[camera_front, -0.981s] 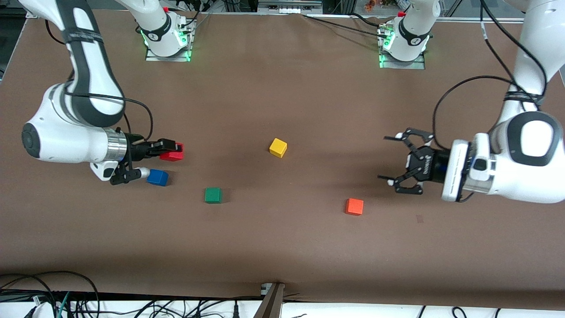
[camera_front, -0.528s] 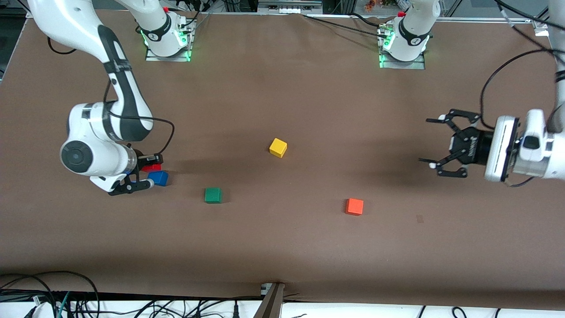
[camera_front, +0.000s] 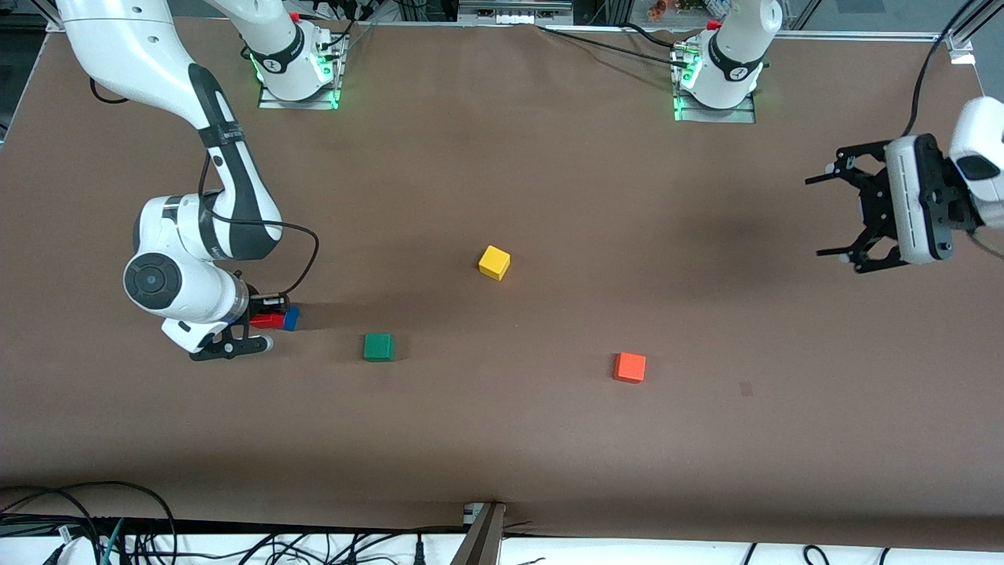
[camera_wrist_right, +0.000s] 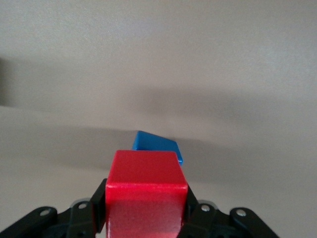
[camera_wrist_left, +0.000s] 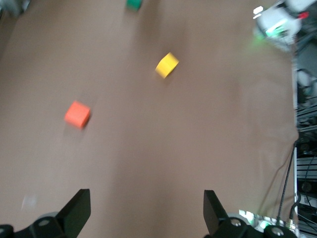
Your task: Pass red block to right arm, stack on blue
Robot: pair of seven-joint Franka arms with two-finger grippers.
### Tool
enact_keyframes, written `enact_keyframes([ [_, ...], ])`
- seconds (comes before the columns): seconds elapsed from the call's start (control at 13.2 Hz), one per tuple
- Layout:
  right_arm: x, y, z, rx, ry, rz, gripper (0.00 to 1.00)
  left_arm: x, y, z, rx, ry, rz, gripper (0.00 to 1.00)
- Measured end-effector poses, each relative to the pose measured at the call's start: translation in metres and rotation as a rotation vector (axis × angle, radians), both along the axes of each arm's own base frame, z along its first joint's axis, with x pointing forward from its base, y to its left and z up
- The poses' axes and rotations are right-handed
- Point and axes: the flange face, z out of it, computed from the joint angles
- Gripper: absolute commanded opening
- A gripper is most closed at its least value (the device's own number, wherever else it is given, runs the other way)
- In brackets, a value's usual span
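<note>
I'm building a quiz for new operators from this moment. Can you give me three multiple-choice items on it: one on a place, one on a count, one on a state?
1. What is the red block over?
A. the green block
B. the blue block
C. the yellow block

2. How many blocks does the front view show?
A. three
B. four
C. five

3. The left pincer is
A. open and empty
B. shut on the orange block
C. shut on the blue block

Answers:
1 B: the right pincer holds it above the blue block.
2 C: red, blue, green, yellow, orange.
3 A: the left pincer is spread with nothing between its fingers.
</note>
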Motion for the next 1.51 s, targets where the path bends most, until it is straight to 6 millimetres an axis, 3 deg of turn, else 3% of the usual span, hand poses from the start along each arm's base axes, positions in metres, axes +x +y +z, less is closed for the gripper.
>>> enact_keyframes([
  [0.23,0.0,-0.001,-0.019,-0.005,0.009,-0.003,0.05,-0.023,-0.031,0.022,0.217,0.028,0.194,1.0],
  [0.38,0.0,-0.002,-0.021,-0.007,0.01,-0.003,0.06,-0.039,-0.05,0.026,0.344,0.021,0.332,1.0],
  [0.53,0.0,-0.002,-0.021,-0.008,0.01,-0.003,0.07,-0.052,-0.057,0.019,0.434,0.019,0.466,1.0],
  [0.68,0.0,-0.002,-0.021,-0.008,0.011,-0.003,0.07,-0.057,-0.05,0.004,0.488,-0.003,0.556,1.0],
  [0.75,0.0,-0.002,-0.021,-0.008,0.012,-0.003,0.12,-0.056,-0.044,-0.004,0.504,-0.015,0.574,1.0],
  [0.83,-0.001,-0.002,-0.021,-0.008,0.012,-0.004,0.48,-0.056,-0.039,-0.008,0.512,-0.024,0.589,1.0],
  [0.91,-0.001,-0.002,-0.021,-0.008,0.014,-0.004,0.99,-0.054,-0.034,-0.009,0.51,-0.036,0.606,1.0],
  [1.28,-0.002,-0.003,-0.022,-0.01,0.019,-0.013,1.0,-0.041,0.006,-0.004,0.472,-0.117,0.703,1.0],
  [1.51,0.002,-0.003,0.006,-0.003,-0.015,-0.016,1.0,-0.048,0.007,-0.007,0.479,-0.103,0.703,1.0],
])
